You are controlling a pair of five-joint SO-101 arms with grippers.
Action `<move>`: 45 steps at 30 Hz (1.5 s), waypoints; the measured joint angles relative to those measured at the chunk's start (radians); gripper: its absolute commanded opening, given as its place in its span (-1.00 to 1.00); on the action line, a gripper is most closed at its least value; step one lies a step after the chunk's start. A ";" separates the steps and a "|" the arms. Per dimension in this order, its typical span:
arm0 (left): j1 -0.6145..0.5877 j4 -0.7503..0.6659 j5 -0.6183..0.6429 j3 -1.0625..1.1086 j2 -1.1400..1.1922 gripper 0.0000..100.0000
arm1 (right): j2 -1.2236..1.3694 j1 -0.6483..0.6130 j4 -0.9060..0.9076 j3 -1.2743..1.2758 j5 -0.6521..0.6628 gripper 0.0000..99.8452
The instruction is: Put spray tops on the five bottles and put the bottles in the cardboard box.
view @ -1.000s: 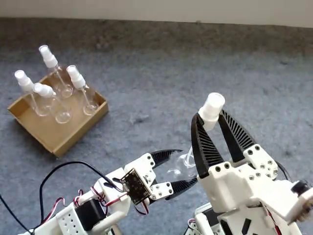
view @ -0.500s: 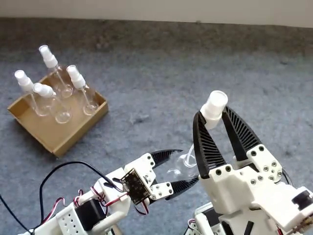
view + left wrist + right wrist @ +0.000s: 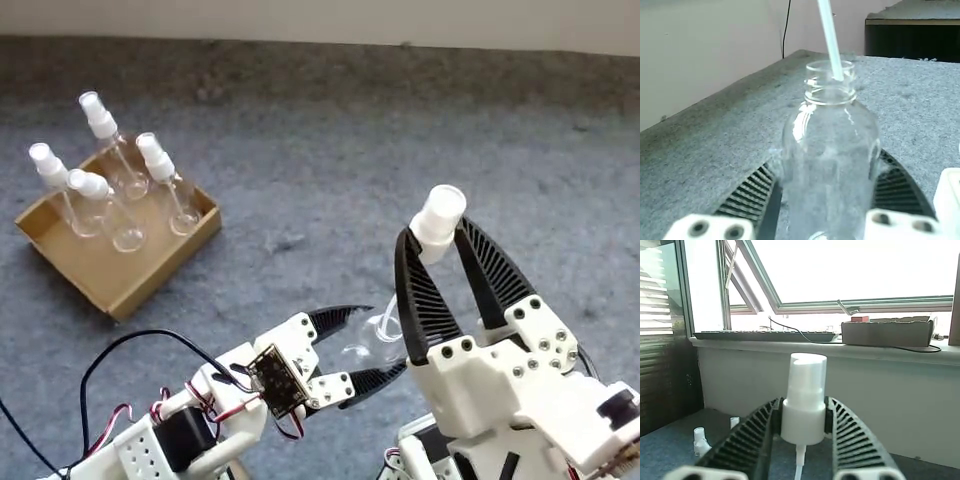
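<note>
Spray top (image 3: 438,218) held still, tube (image 3: 829,35) dipping inside the bottle (image 3: 830,150).

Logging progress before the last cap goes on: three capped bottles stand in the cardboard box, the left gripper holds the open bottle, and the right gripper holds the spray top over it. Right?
Not quite. The high view shows four capped bottles in the cardboard box, not three. The rest stands: the left gripper holds the open bottle, and the right gripper holds the spray top over it.
</note>
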 measured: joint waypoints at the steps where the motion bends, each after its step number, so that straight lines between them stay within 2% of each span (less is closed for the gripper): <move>1: 0.000 0.000 0.000 0.000 0.000 -0.75 | 0.000 0.000 0.000 0.000 0.000 -0.87; 17: 0.000 0.000 0.000 0.000 0.000 -0.75 | 0.000 0.000 0.000 -0.002 0.000 -0.87; 28: 0.000 0.000 0.000 0.000 0.000 -0.75 | -0.003 0.002 0.002 -0.123 0.000 -0.87; 36: 0.000 0.000 0.000 0.000 0.000 -0.75 | -0.003 0.002 0.078 -0.123 0.000 -0.87; 42: 0.000 0.000 0.000 0.000 0.000 -0.75 | -0.003 0.002 0.072 -0.115 0.000 -0.87; 45: 0.000 0.000 0.000 0.000 0.000 -0.75 | -0.003 0.002 0.005 -0.060 0.000 -0.87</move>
